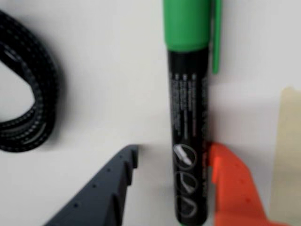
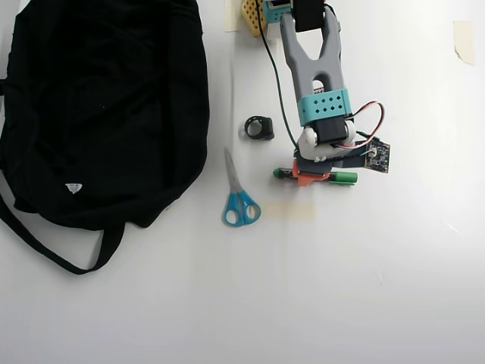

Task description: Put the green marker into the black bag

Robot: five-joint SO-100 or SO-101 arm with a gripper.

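Straddling the green marker (image 1: 189,117) on the table, right of the scissors (image 2: 239,199) | my gripper (image 1: 171,162) part open, orange finger touching barrel | squeeze mid-barrel squarely before lifting toward the black bag (image 2: 98,106)

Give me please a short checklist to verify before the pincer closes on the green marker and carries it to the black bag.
1. Green marker between the pincer fingers: ok, dark finger one side, orange finger the other.
2. Pincer open: ok, a gap shows beside the dark finger.
3. Orange finger touching the barrel: cannot tell, the wrist view is blurred.
4. Coiled cable clear of the fingers: ok.
5. Way to the black bag: not ok, scissors lie between; lift over.
6. Bag opening ready: cannot tell, none shows from overhead.
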